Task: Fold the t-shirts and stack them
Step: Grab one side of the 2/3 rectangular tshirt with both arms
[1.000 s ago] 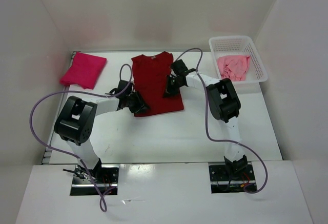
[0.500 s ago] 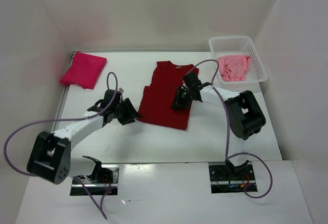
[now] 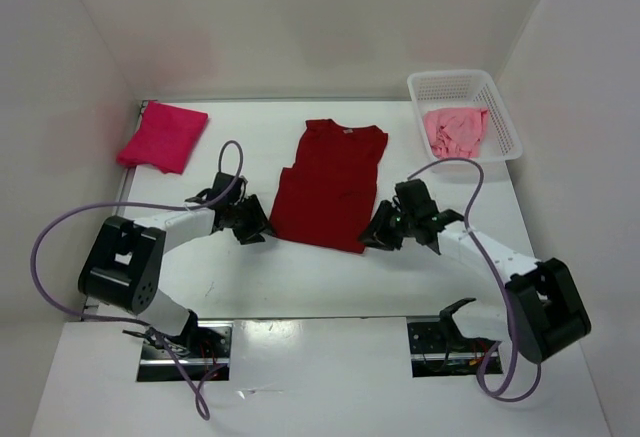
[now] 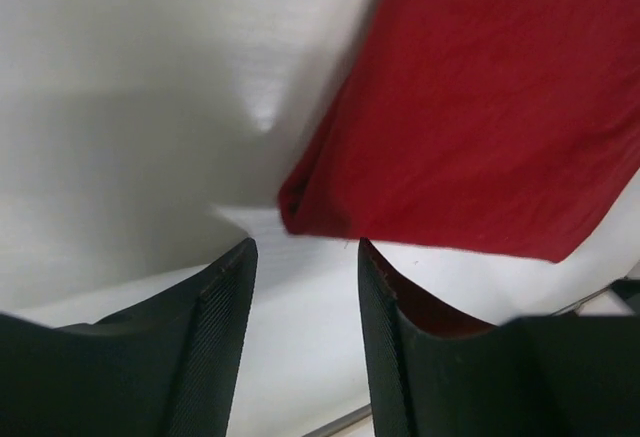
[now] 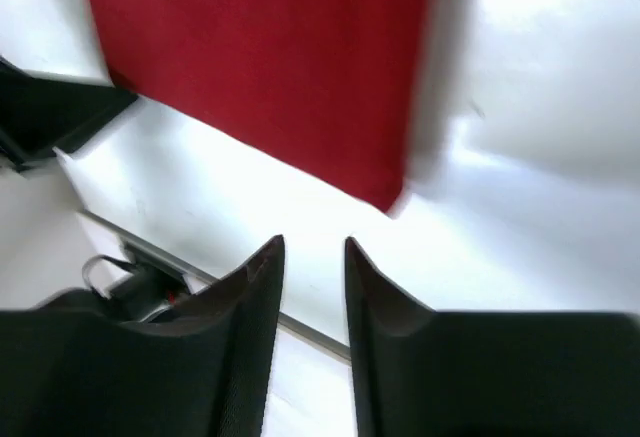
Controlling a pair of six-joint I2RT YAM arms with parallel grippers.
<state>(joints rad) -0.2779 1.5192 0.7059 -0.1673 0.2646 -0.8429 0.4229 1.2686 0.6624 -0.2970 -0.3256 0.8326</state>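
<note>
White table (image 3: 300,282) boxed in by pale walls. Nearest the arm bases, both claws hang low by the near hem of the dark red t-shirt (image 3: 330,185). The left claw (image 3: 252,223) is spread and empty, just off the shirt's near left corner. The right claw (image 3: 378,236) is parted too, with nothing between its fingers, beside the near right corner. The shirt lies flat mid-table, neck away. Farther back, the bright magenta t-shirt (image 3: 163,136) sits folded at far left, and the light pink t-shirt (image 3: 457,130) lies crumpled in the white mesh basket (image 3: 447,75) at far right.
</note>
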